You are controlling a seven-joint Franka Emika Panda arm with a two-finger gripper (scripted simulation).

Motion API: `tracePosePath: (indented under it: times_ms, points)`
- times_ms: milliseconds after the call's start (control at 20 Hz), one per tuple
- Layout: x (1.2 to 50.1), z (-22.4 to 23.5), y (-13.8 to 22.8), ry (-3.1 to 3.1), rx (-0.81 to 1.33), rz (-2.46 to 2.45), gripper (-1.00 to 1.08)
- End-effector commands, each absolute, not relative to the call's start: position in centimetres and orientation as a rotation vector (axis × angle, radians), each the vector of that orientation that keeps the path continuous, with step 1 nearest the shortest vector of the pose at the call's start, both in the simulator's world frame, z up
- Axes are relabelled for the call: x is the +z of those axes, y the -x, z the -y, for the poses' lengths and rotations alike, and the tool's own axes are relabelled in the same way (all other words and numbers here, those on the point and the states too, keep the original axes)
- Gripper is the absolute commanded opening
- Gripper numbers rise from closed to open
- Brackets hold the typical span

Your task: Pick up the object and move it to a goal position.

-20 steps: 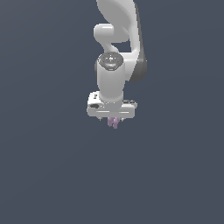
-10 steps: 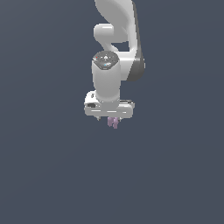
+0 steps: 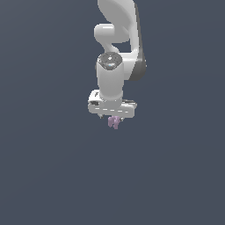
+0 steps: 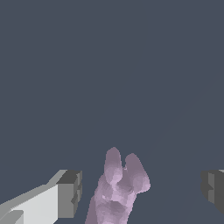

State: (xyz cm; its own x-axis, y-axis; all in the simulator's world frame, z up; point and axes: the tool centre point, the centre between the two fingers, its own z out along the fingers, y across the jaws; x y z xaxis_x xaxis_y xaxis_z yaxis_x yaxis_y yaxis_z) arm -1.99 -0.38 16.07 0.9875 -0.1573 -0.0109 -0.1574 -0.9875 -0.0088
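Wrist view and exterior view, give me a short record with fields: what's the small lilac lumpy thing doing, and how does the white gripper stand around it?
object: small matte pale lilac lumpy thing, two rounded lobes
gripper: white Panda gripper, pointing down
fingers: grey-tipped fingers, set wide apart
object position: between the fingers, just under the gripper body
contact: gap visible on both sides in the wrist view; no touch seen
surroundings: plain dark grey-blue background, no goal marker visible

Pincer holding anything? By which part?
No hold shows. The object sits between the fingers of the pincer, but the wrist view shows a gap on each side of it, so neither finger touches it.
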Motion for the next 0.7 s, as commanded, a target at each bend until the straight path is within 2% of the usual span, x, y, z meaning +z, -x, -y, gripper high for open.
tracePosePath:
  times_ms: [0, 650]
  points:
    - [15.6, 0.0, 2.8, 3.119, 0.015, -0.303, 1.0]
    - [13.0, -2.1, 8.5, 3.072, 0.003, -0.653, 1.0]
